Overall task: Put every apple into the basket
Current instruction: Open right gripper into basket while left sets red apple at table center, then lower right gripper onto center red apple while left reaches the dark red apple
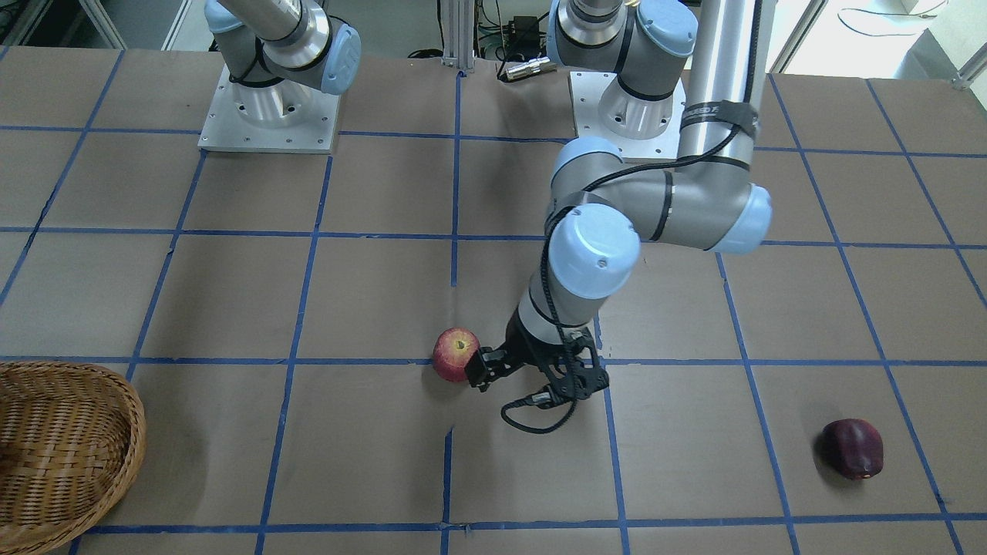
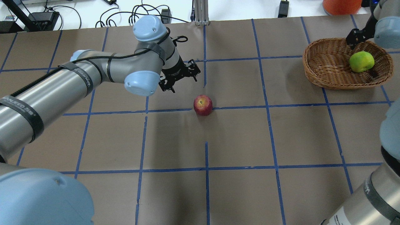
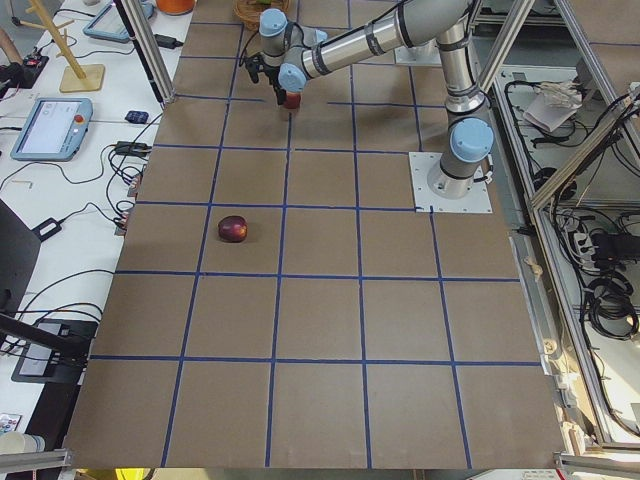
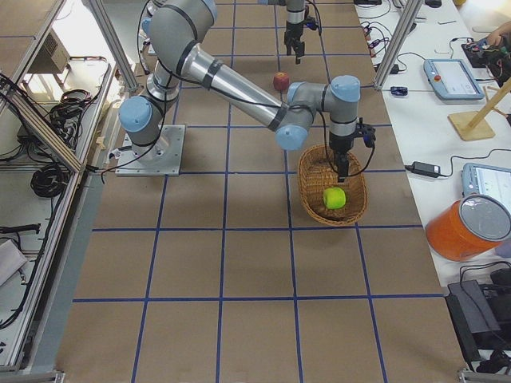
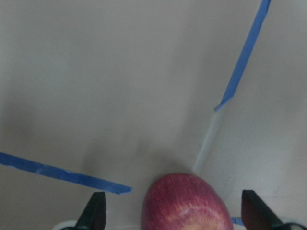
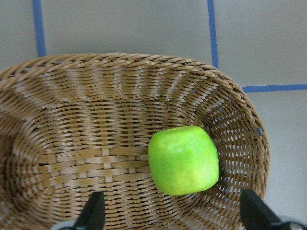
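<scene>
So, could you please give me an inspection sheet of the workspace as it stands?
Surface: brown paper table with a blue tape grid.
Job's things: green apple lies in the basket; red apple and maroon apple sit on the table, far apart.
Clutter: nothing seen.
Grippers: left gripper open, fingers above and beside the red apple; right gripper open above the basket.
Cables: black cable looped at the left wrist.
Surroundings: orange container and tablet on the side bench.
</scene>
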Controlling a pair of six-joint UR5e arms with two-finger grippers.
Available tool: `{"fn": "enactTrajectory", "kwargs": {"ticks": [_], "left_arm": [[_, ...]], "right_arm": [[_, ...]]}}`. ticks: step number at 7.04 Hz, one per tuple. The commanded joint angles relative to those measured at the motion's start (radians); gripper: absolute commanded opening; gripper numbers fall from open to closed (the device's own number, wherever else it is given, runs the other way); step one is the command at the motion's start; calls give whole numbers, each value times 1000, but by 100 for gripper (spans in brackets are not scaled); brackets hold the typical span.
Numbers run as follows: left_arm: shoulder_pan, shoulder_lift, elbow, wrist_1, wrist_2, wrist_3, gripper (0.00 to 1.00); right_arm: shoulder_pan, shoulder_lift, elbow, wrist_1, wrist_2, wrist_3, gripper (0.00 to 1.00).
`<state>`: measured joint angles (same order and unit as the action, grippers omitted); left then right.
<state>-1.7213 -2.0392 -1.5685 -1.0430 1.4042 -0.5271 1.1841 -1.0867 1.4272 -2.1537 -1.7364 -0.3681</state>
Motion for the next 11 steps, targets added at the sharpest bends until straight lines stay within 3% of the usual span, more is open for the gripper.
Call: {"fn": "enactTrajectory", "kwargs": {"ticks": [1, 2, 3, 6, 7, 9, 11], "left_arm": [[148, 5, 167, -277, 13, 317, 100], [255, -21, 221, -288, 60, 425, 100], [326, -35, 252, -293, 65, 520, 100], [544, -74, 237, -269, 120, 1095, 100], [577, -119, 226, -173, 124, 1195, 100], [624, -179, 214, -111, 145, 1211, 100], [624, -231, 212, -62, 180, 1210, 100]], "right_arm": [[90, -80, -5, 175, 97, 108, 100], [148, -96, -5, 255, 168, 344, 100], [251, -96, -4, 293, 217, 448, 100], [562, -75, 28, 292, 225, 829, 100], [633, -56, 53, 288, 225, 874, 100], [684, 0, 91, 282, 227, 972, 100], [701, 28, 91, 256, 326, 969, 100]]}}
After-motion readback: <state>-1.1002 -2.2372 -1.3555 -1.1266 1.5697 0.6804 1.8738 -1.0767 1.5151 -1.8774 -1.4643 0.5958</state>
